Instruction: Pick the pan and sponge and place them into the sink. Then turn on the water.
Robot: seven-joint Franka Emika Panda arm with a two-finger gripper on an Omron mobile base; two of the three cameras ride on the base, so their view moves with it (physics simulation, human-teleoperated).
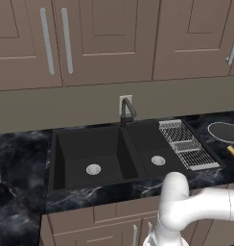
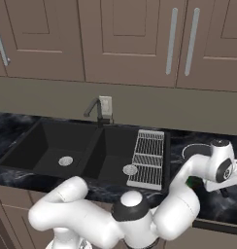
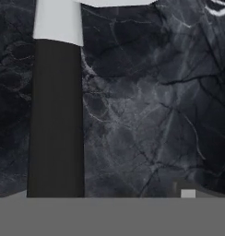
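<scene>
So the arm is reaching way over to the right side of the counter (image 1: 23, 158), past the sink (image 2: 52, 146). In the right base view the hand sits at the far right of the frame, and the gripper (image 2: 226, 189) hangs down over the dark marble near the pan (image 1: 225, 131). In the left base view the pan is at the right edge of the frame, just beyond the wire dish rack (image 1: 186, 144), which lies over the right basin's right side. Its light rim is easy to spot against the black stone.

The hand view looks straight down along the pan handle (image 3: 56, 115): a long black bar running up the left half of the frame, ending in a pale grey collar at the top where it meets the pan body. One pale grey fingertip (image 3: 190, 190) pokes up at the lower right, well off to the side of the handle. The jaws stand spread wide with nothing between them. My guess is that it's lining up to straddle the handle, which makes sense as the only graspable bit on a shallow pan.

The sponge (image 1: 233, 153) is a small yellow sliver at the right edge of the left base view, just below the pan. A green speck sits beside the forearm in the right base view, probably the same sponge, but too small to be sure.

Both basins are bare apart from their silver drains, and the faucet (image 1: 127, 111) has no stream coming from it
</scene>
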